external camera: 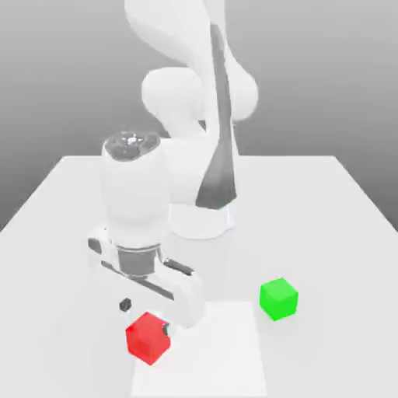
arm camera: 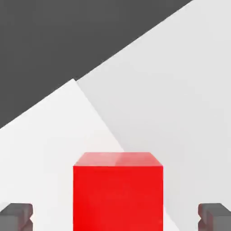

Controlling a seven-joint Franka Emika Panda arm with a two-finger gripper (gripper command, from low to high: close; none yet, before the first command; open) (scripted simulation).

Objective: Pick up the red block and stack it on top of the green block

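The red block rests on the white table near the front, at the exterior view's left. My gripper has come down over it and is open, one finger on each side of the cube. In the hand view the red block sits centred between the two dark fingertips, with a clear gap on both sides, so nothing is gripped. The green block stands apart on the table, toward the exterior view's right of the red one and slightly farther back.
The arm's white base stands at the middle of the table, behind both blocks. A lighter square patch marks the table surface at the front, under the red block.
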